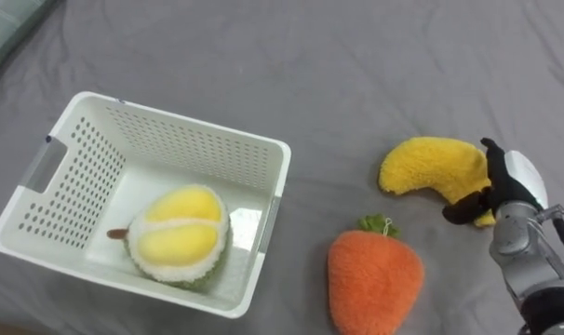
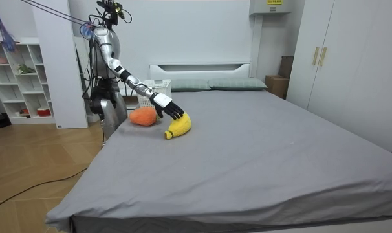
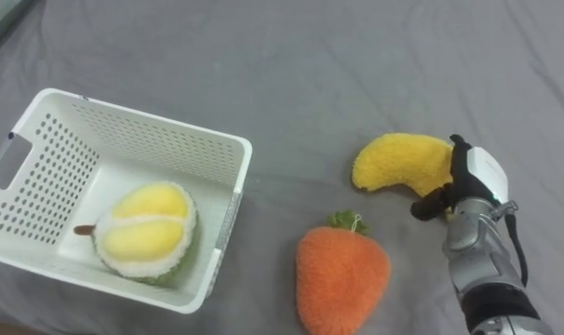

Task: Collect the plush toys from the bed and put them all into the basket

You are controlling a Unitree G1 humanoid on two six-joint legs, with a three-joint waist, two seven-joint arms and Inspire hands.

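The robot stands at the side of a wide bed [image 1: 356,56] covered with a grey sheet, at the room view's left, its right arm stretched out over the mattress. In the eye views that arm comes in from the lower right of the frame. The right hand [image 1: 517,181] is open over the right end of a yellow banana toy [image 1: 431,167]. The banana toy lies on the sheet at the right of the frame, its other end pointing left. An orange carrot toy [image 1: 375,279] rests at lower centre with its small green top facing the top of the frame; it is near the banana toy but not touching it, and no hand is on it. At the left of the frame sits a white plastic basket [image 1: 198,126] with perforated walls. Inside it a yellow and green durian toy [image 1: 178,233] lies against the near wall. In the room view two pillows [image 2: 235,83] lie at the head of the bed, and a white shelf [image 2: 18,77] stands against the wall at the far left.
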